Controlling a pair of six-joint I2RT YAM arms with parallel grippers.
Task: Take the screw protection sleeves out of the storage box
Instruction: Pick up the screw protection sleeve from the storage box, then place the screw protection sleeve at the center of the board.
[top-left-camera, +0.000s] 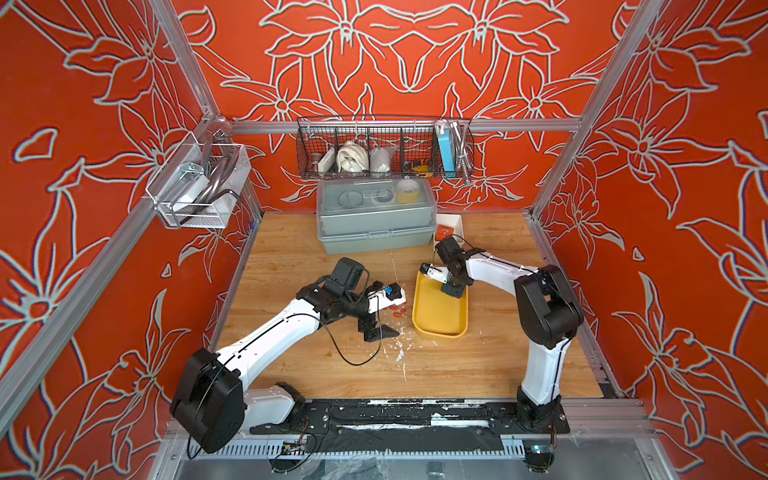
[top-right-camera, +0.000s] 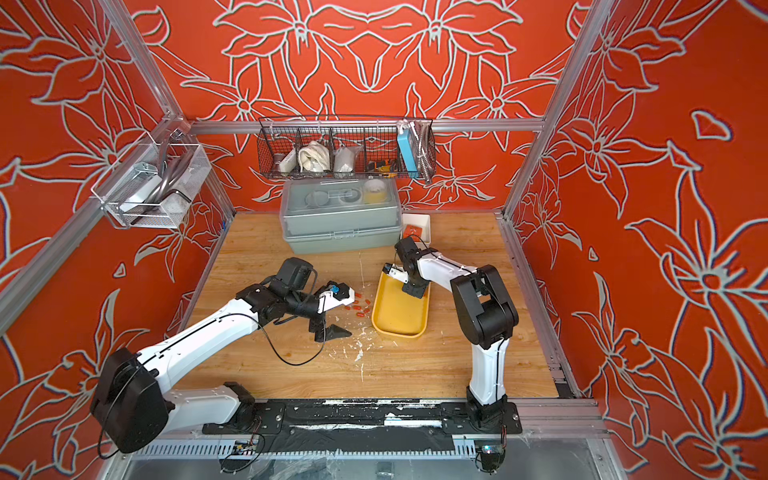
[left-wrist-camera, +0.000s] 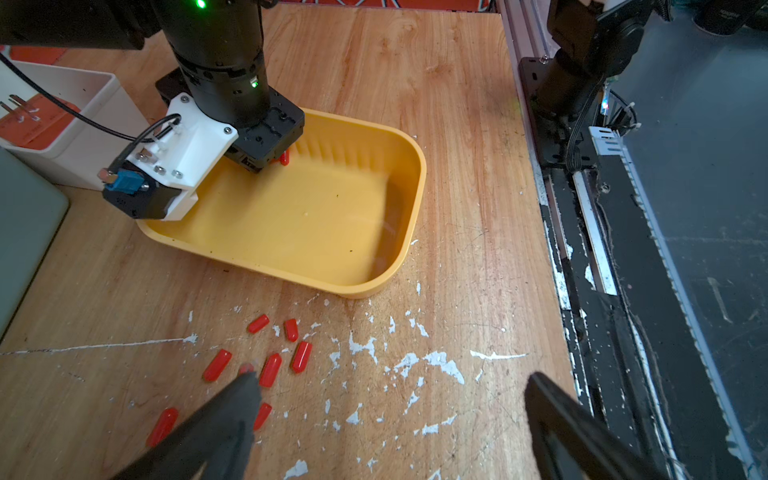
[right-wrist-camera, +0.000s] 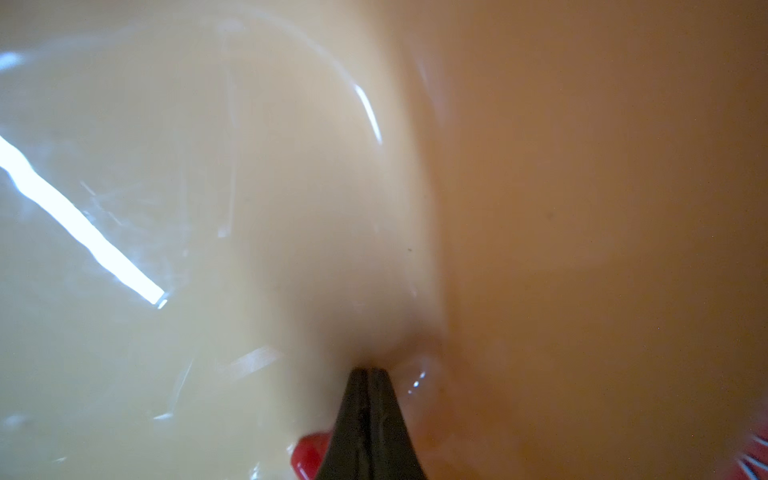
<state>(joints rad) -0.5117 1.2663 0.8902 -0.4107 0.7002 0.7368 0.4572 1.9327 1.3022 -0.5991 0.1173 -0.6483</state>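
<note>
bright even light, soft shadows, right wrist view blurred, glare streak on storage box (right-wrist-camera: 249, 208)

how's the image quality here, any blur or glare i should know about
Right wrist view: almost wholly out of focus, the storage box a soft wash with a white glare streak; only the shut right gripper reads. Left wrist view: sleeves sharp, left gripper blurred close up. Both top views: evenly lit, sharp.

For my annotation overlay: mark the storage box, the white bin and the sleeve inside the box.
storage box (left-wrist-camera: 299, 216): left wrist view, on its bare yellow floor.
white bin (left-wrist-camera: 83, 162): left wrist view, on its outer side wall.
sleeve inside the box (left-wrist-camera: 285, 158): left wrist view, on its visible red end.
</note>
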